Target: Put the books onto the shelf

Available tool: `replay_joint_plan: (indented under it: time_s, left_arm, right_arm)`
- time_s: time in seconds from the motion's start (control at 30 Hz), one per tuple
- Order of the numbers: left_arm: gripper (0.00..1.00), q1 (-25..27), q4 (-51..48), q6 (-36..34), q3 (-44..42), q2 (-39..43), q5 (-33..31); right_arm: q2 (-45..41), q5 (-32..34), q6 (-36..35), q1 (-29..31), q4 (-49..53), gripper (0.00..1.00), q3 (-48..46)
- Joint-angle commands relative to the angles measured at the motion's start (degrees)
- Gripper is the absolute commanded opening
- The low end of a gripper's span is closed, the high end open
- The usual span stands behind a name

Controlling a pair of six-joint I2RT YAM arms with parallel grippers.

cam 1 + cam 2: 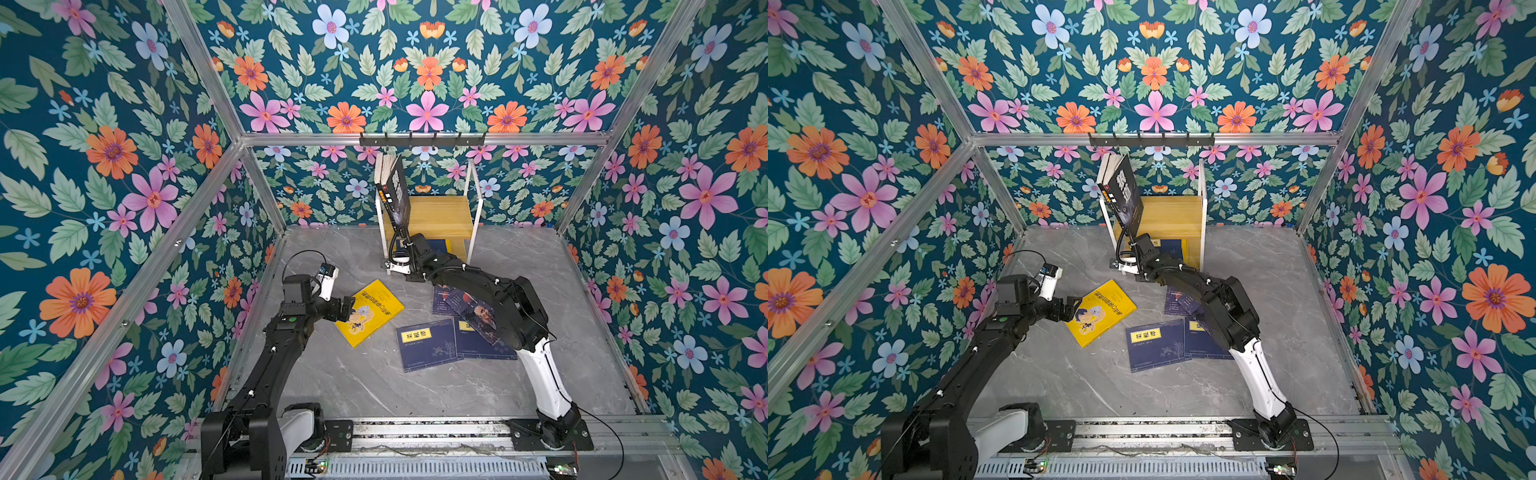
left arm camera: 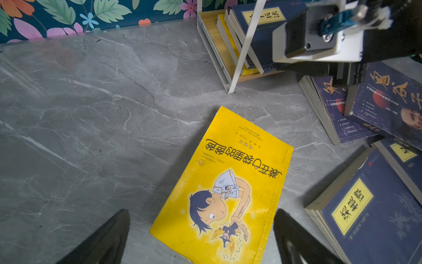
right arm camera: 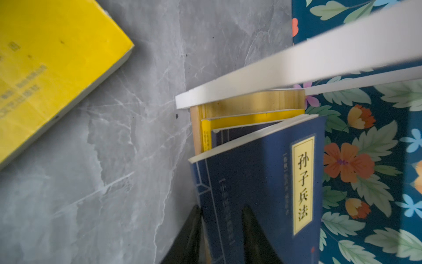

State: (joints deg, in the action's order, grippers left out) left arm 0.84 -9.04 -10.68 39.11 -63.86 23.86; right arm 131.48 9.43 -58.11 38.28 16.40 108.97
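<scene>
The navy book sits in the lower tier of the shelf, long axis pointing away from my right pincer, which pinches its near edge (the left wrist view shows the book too; my arm partly blocks it in both top views). My left pincer hangs spread over the yellow book on the surface.
</scene>
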Motion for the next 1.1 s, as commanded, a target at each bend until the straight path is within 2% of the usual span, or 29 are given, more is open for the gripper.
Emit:
replay_joint_plan:
  time_s: [0.0,0.6,0.7,0.8,1.07]
  left_arm:
    - [1.00,-0.05,0.26,-0.22,0.11,-0.08,0.11]
    - [1.00,-0.26,0.04,-0.18,0.20,-0.21,-0.10]
    - [1.00,-0.26,0.16,-0.22,0.11,-0.27,-0.31]
    - [1.00,-0.30,0.21,-0.09,0.18,-0.37,0.57]
    - [1.00,-0.31,0.25,0.03,0.24,-0.42,0.51]
  right_arm:
    - [0.71,-1.12,0.85,0.03,0.24,0.29,1.31]
    - [1.85,-1.82,0.53,0.21,1.43,0.29,4.47]
    - [0.38,-1.98,0.20,0.21,1.31,0.31,2.93]
    - [-0.26,-2.16,-0.07,0.21,1.00,0.39,1.70]
    - [1.90,-1.52,0.53,0.12,-0.19,0.40,2.79]
